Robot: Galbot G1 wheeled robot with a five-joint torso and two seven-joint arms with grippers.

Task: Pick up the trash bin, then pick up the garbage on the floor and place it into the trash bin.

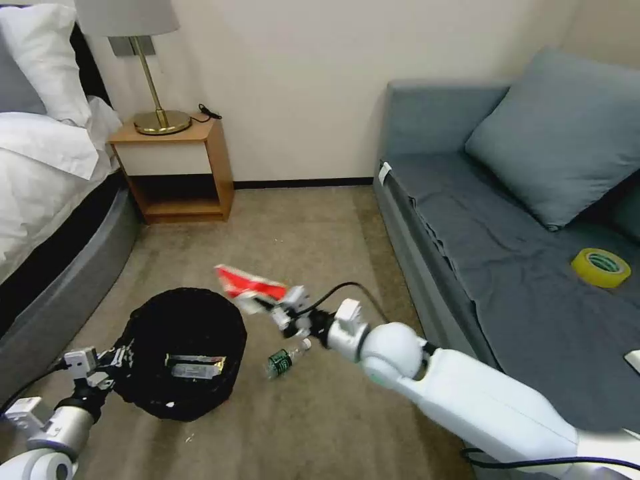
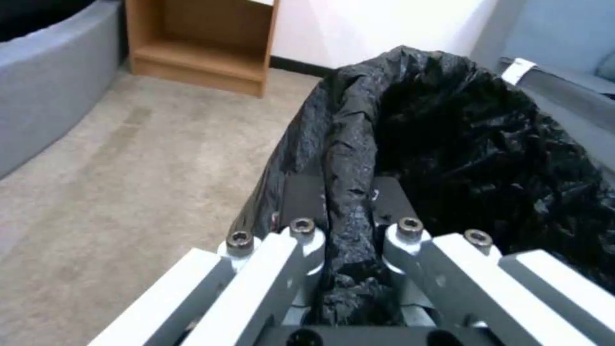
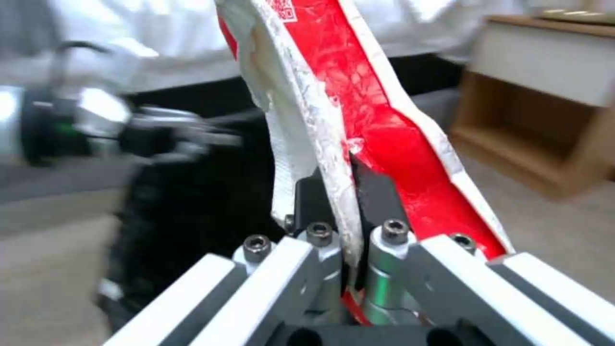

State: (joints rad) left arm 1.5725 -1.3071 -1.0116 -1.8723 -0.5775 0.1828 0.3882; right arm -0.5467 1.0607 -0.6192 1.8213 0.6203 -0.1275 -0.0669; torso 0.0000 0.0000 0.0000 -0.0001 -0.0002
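The trash bin (image 1: 183, 350) is a round black mesh basket with a black liner, left of centre in the head view. My left gripper (image 1: 119, 363) is shut on its near-left rim (image 2: 349, 192), pinching the liner. A gold-yellow wrapper (image 1: 195, 365) lies inside it. My right gripper (image 1: 277, 305) is shut on a crushed red-and-white carton (image 1: 248, 288) (image 3: 359, 120), held in the air just right of the bin's rim. A small clear bottle with a green label (image 1: 285, 360) lies on the carpet below that gripper.
A grey sofa (image 1: 507, 267) runs along the right, with a yellow tape roll (image 1: 600, 267) on its seat. A wooden nightstand (image 1: 177, 170) with a brass lamp stands at the back left. The bed (image 1: 47, 200) borders the left side. Carpet lies open between them.
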